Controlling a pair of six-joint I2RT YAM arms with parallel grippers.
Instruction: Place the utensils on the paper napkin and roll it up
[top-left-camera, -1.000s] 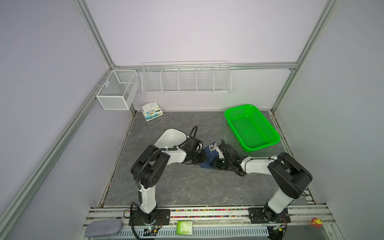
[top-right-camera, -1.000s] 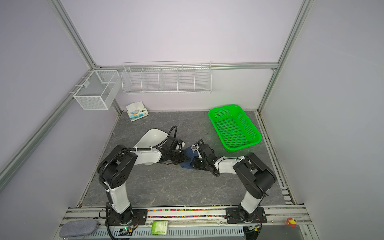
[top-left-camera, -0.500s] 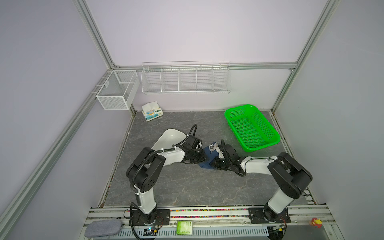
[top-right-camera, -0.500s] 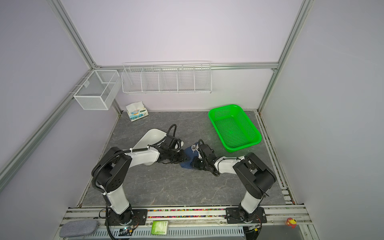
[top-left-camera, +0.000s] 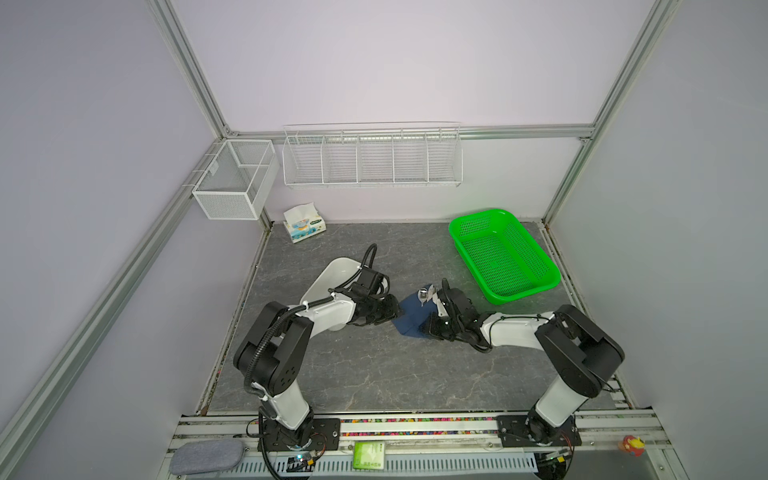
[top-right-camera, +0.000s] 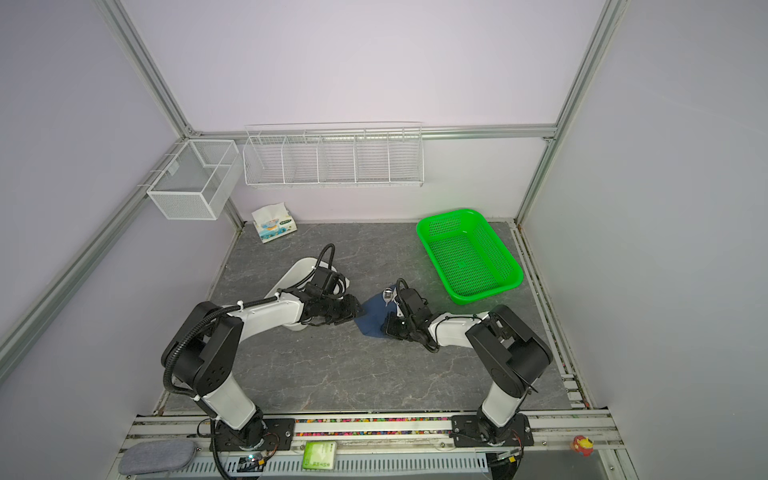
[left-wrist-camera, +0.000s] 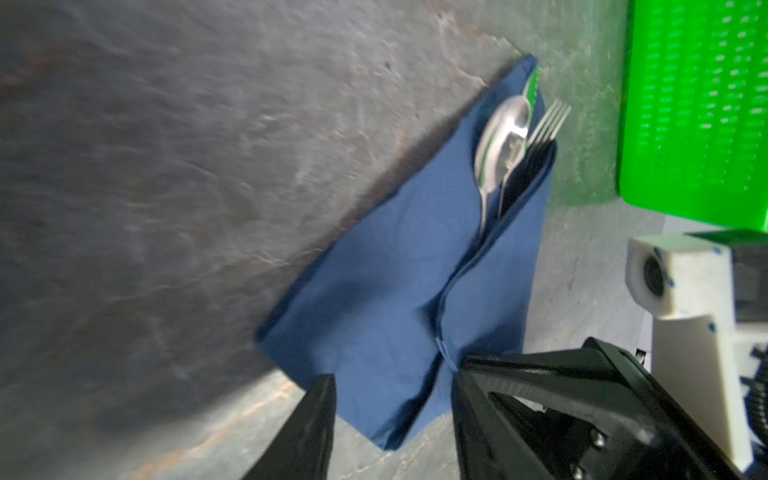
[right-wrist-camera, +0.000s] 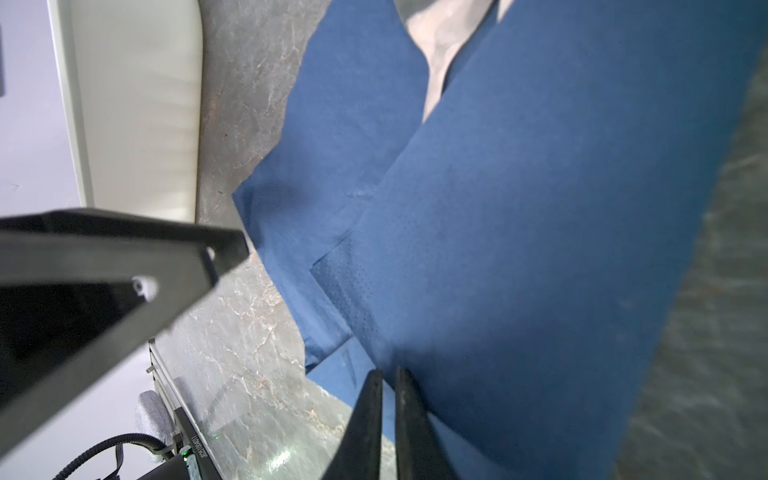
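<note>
Paper napkin (top-left-camera: 411, 316), one navy sheet, lies at the middle of the grey table (top-left-camera: 374, 374), between the two grippers. Its right side is folded over toward the left, so it makes a long narrow packet. The long axis runs from near to far and leans a little right at the far end.

Three pieces of cutlery show at that far end, all partly inside the fold. One spoon (left-wrist-camera: 500, 145) lies bowl-up, and one fork (left-wrist-camera: 549, 118) lies just to its right. Both heads point to the far side and the handles run back under the paper, along the packet's length. A knife blade shows between the spoon and the fork.

At the packet's near-left edge the left gripper (left-wrist-camera: 392, 390) is down low. Its jaws stand partly apart with the paper's edge between them, clamping nothing. At the near-right edge the right gripper (right-wrist-camera: 388, 386) has its fingers almost together, pinched on the folded-over layer of the napkin.

One green basket (top-left-camera: 505, 253) stands to the far right of the napkin. One white dish (top-left-camera: 332, 274) lies to the left, under the left arm. One tissue pack (top-left-camera: 303, 222) sits in the far-left corner.
</note>
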